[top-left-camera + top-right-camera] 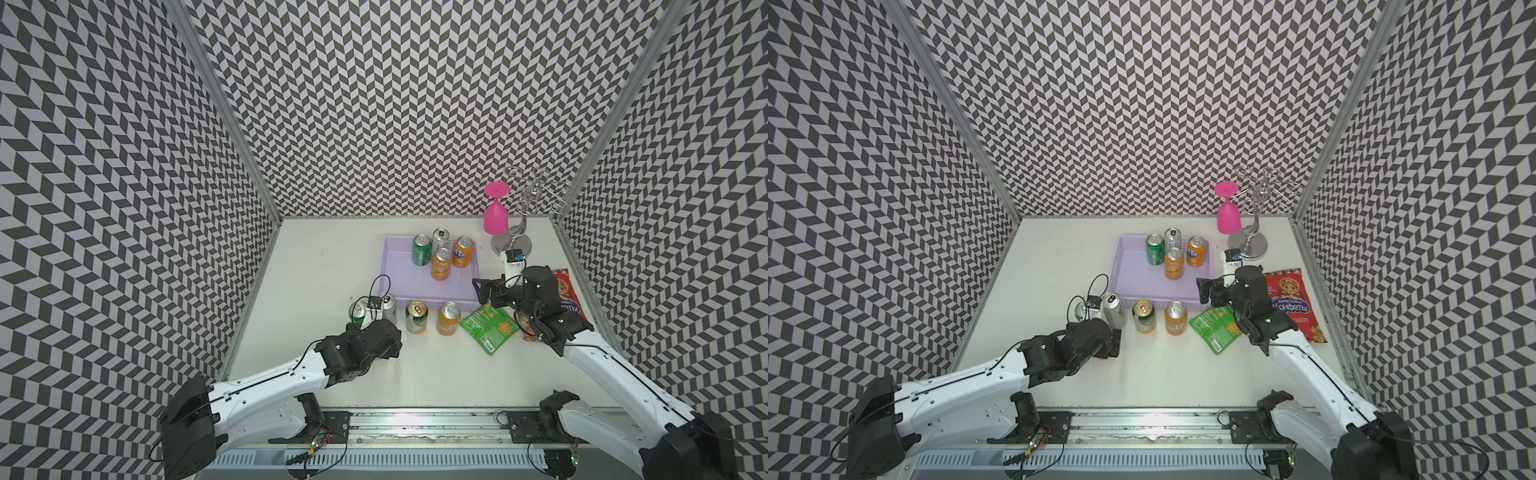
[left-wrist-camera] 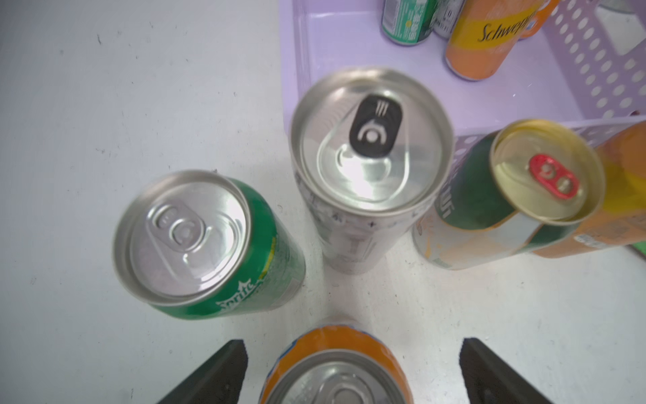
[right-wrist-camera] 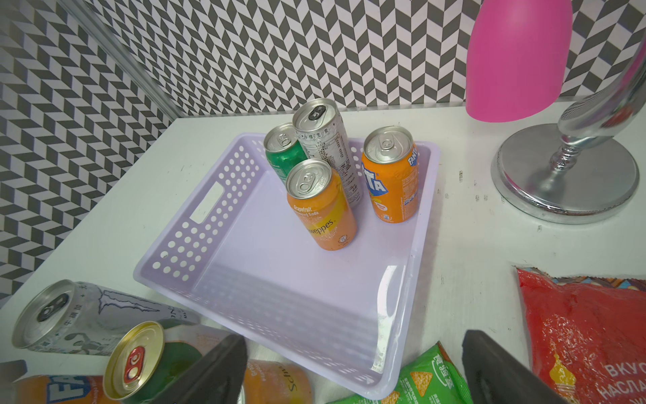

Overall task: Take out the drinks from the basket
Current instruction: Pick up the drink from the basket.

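1. Four drinks are left in the basket [image 1: 405, 286]. They stand upright in a tight cluster at its upper right, just above frame centre in both top views: green can [image 1: 421, 248], silver-grey can [image 1: 440, 241], Fanta can [image 1: 462, 251] and Schweppes can [image 1: 441, 264].
2. My right gripper [image 1: 482, 291] sits at the basket's lower right corner, jaws wide and empty. The Schweppes can lies up and left of it and is the nearest, so the right arm [image 1: 582, 345] is clearly the closer one.
3. My left gripper [image 2: 351, 344] is spread wide, below and left of the basket. An orange can [image 2: 335, 374] stands between its fingers, apparently touching neither.
4. In both top views the left arm [image 1: 270, 374] hides that can and the fingers. I cannot tell whether a finger fits between the clustered cans.
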### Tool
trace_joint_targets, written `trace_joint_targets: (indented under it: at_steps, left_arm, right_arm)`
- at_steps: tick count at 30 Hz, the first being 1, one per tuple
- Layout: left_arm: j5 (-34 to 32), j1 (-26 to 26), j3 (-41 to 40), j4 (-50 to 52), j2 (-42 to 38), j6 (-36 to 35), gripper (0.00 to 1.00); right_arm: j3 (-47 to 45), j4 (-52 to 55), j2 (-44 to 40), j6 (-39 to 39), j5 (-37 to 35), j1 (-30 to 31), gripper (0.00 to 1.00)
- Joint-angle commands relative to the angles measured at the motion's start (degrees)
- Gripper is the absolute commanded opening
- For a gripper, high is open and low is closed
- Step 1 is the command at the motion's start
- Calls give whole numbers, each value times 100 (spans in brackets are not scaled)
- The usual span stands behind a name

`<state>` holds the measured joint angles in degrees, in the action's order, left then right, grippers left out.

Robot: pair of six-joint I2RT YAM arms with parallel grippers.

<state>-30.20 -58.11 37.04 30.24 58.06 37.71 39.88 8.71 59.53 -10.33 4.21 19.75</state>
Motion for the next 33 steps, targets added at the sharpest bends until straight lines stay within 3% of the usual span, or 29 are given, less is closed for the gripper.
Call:
trace_joint_targets:
  at_steps: [1, 5, 14, 21, 33]
  left_arm:
    - [-65, 74, 347, 27, -244, -296, 99]
    - [99, 427, 577, -221, -329, -772, 99]
    - [1095, 1842, 1163, -816, -90, -2070, 99]
    - [2397, 2919, 1301, -1054, 135, -2410, 99]
    - [2536, 3155, 1115, -1222, 156, -2343, 99]
  right_arm:
    - [259, -283, 231, 65, 80, 68, 100]
    - [451, -435, 639, 76, -33, 231, 100]
    - [1356, -402, 2080, 166, -390, 697, 100]
    - [1876, -638, 3113, 125, -438, 804, 100]
    - [2630, -800, 4354, 245, -693, 879, 100]
